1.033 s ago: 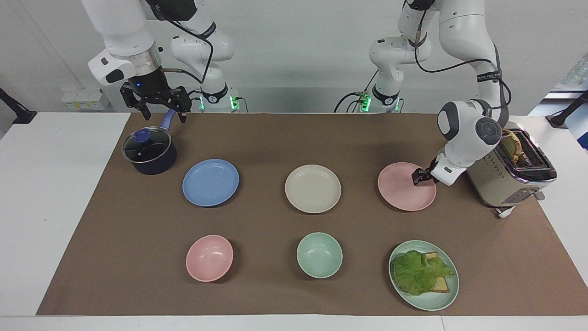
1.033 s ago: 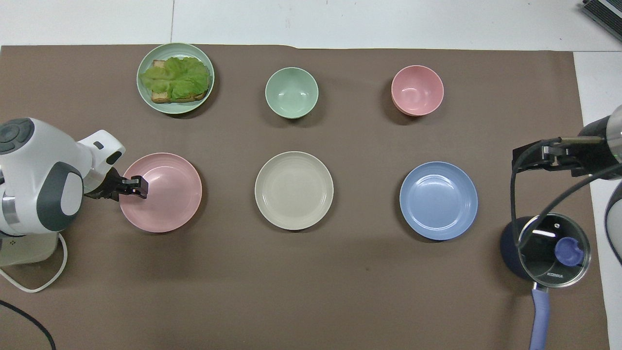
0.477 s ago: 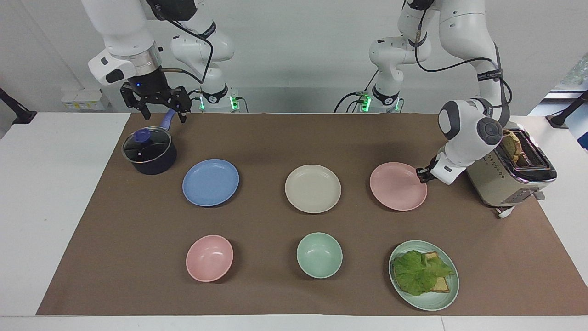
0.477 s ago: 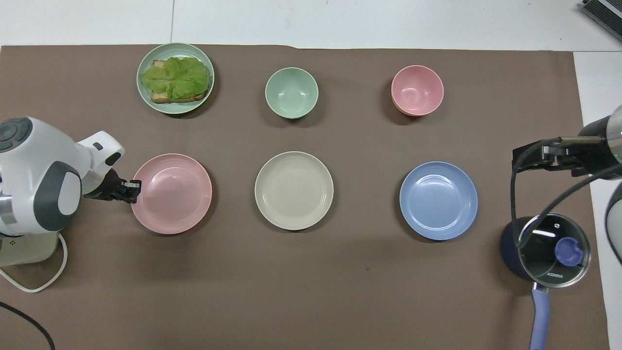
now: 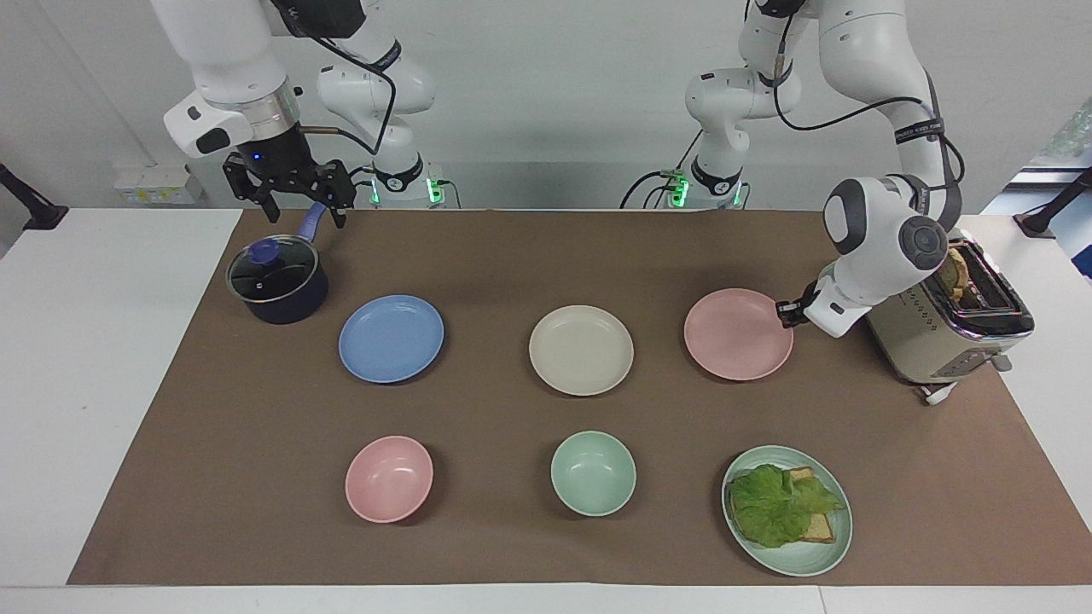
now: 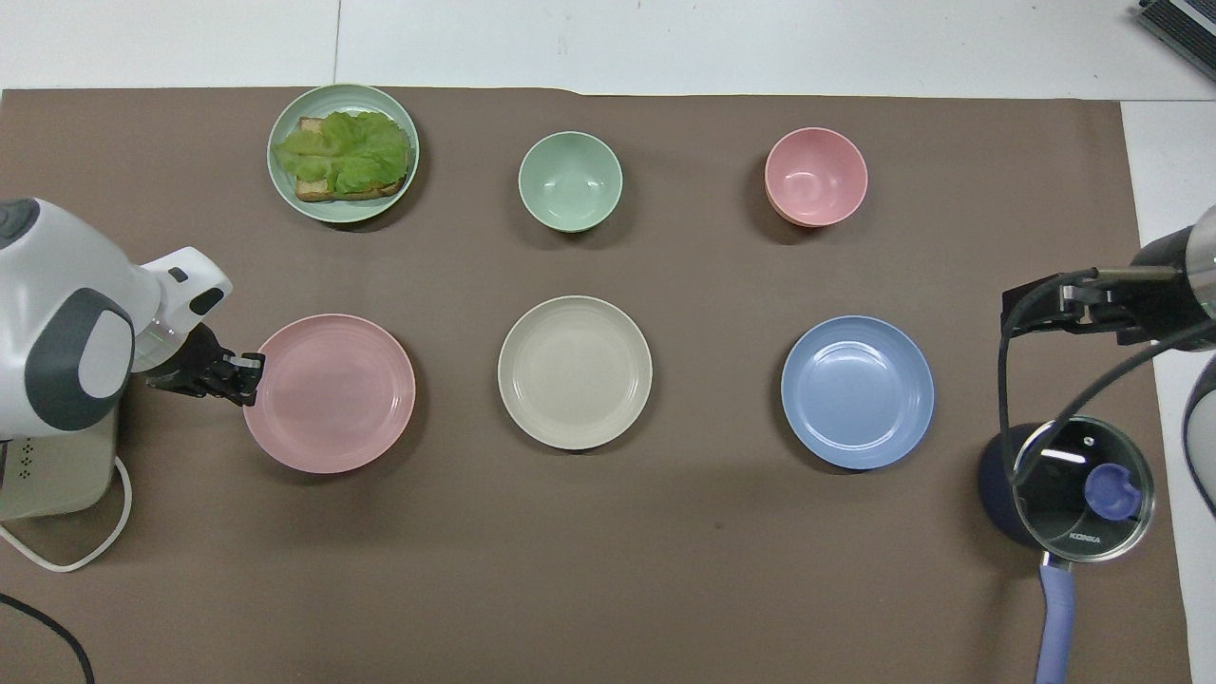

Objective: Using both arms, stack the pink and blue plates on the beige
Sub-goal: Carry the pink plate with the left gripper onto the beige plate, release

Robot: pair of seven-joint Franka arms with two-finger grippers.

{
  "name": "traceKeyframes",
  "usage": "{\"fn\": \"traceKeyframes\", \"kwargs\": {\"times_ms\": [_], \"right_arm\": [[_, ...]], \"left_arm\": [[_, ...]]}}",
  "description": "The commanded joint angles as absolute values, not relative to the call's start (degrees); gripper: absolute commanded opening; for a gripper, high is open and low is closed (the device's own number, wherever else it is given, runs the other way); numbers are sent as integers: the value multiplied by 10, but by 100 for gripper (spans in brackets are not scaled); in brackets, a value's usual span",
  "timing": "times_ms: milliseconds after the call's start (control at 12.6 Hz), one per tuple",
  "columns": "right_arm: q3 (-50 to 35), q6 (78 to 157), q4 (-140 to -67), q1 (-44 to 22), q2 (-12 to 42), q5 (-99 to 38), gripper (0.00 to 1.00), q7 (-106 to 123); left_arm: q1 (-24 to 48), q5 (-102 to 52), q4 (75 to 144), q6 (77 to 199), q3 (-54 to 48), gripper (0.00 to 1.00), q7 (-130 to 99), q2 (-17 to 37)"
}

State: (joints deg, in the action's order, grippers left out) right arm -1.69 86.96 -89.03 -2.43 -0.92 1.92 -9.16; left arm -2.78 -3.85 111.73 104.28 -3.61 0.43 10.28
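Lifted and tilted since a second ago, the pink plate hangs pinched at its rim in the left hand; the right hand waits wide over the saucepan.

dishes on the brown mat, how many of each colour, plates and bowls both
pink: 2, the pink plate and the pink bowl
green: 2, the green bowl and the green plate with lettuce and bread
blue: 1, the blue plate
beige: 1, the beige plate
total: 6
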Motion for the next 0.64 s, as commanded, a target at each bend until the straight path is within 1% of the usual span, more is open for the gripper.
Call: {"fn": "traceKeyframes", "kwargs": {"times_ms": [0,79,238,477,556], "right_arm": [[-15,874,-890,-24,-12,11,100,-80],[-15,874,-890,-24,-12,11,100,-80],[-15,874,-890,-24,-12,11,100,-80],[-15,874,-890,-24,-12,11,100,-80],[-15,874,-890,-24,-12,11,100,-80]], "left_arm": [[-25,-82,1044,938,-40,0,-1,98],[-23,-96,1035,927,-47,0,-38,97],[-2,-110,1033,946,-95,0,-143,97],[81,-134,1047,1024,-105,0,-249,94],[111,-134,1064,1064,-104,0,-277,98]]}}
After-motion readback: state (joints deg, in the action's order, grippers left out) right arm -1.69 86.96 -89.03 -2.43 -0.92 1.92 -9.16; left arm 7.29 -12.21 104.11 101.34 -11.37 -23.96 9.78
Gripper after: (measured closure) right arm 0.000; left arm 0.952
